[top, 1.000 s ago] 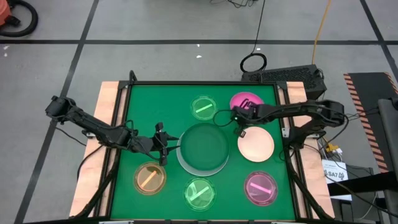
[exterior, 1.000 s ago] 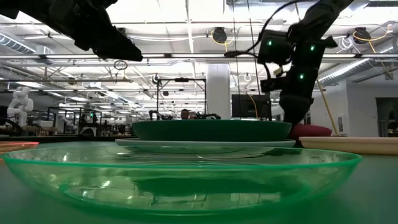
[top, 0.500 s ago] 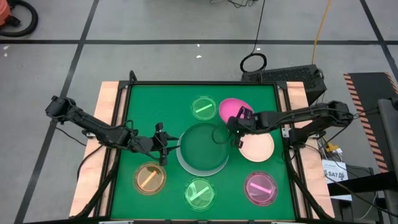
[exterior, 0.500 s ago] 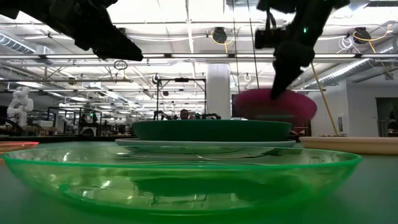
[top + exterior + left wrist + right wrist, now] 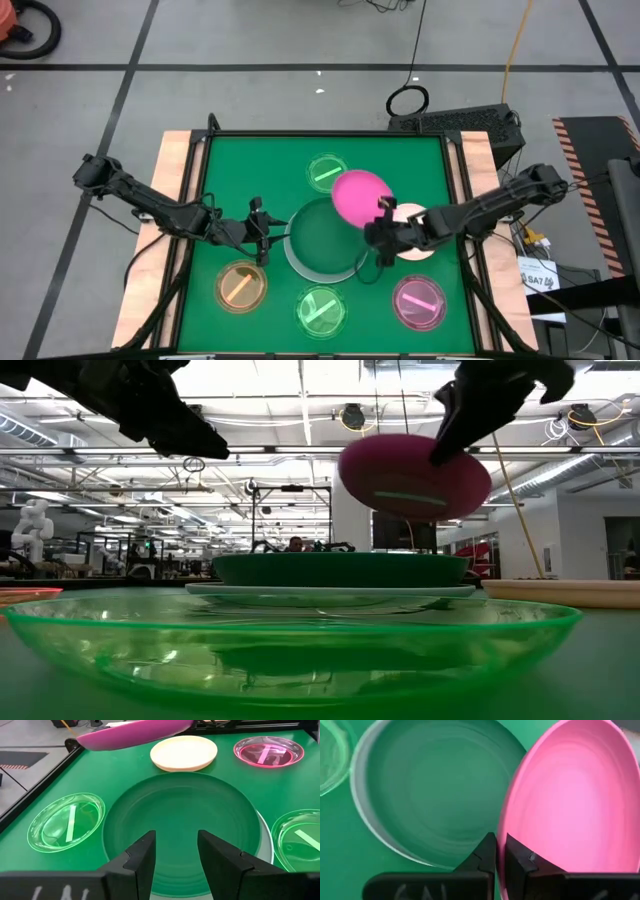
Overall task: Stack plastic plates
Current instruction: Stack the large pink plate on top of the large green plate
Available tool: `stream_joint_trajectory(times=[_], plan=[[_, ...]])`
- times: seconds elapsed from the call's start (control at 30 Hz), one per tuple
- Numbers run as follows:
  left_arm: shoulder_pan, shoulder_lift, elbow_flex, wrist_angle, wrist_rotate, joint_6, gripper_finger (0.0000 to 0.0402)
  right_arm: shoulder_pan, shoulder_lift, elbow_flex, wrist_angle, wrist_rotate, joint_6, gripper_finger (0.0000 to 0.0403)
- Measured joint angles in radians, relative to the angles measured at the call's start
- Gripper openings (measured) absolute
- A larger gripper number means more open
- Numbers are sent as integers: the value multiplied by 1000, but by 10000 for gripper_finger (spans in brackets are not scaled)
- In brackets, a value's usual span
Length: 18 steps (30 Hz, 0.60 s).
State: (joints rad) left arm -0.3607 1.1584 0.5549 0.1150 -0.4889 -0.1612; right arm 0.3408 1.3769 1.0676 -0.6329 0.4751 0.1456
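A green table mat (image 5: 225, 160) fills the work surface, with the dark green plate (image 5: 328, 235) at its centre resting on the large pale mint-white plate (image 5: 292, 262), whose rim shows around its edge. The bright pink plate (image 5: 358, 195) hangs tilted in the air above the far right edge of the dark green plate, its rim pinched between the closed fingers of the right gripper (image 5: 383, 222), which reaches in from the right just beside that plate. The cream plate (image 5: 420, 247) lies flat on the mat immediately right of the dark green plate, partly hidden under the right arm. Smaller dishes ring the dark green plate: a translucent green plate (image 5: 326, 172) behind it, another translucent green plate (image 5: 321, 310) in front, an orange plate (image 5: 241, 287) to the front left, and a pink plate with a stripe (image 5: 419, 303) to the front right. The left gripper (image 5: 268, 232) hovers at the left edge of the dark green plate, its fingers (image 5: 142, 861) spread apart and holding nothing.
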Motion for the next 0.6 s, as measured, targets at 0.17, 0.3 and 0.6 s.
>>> stream_joint_trajectory(times=[0.17,0.3,0.6], plan=[[0,0,0,0,0,-6,154,53,8,0,63,-1,-84,9],[0,0,0,2,0,-8,154,73,18,1,106,-1,-156,9],[0,0,0,14,0,-8,154,74,129,1,218,-14,-316,9]])
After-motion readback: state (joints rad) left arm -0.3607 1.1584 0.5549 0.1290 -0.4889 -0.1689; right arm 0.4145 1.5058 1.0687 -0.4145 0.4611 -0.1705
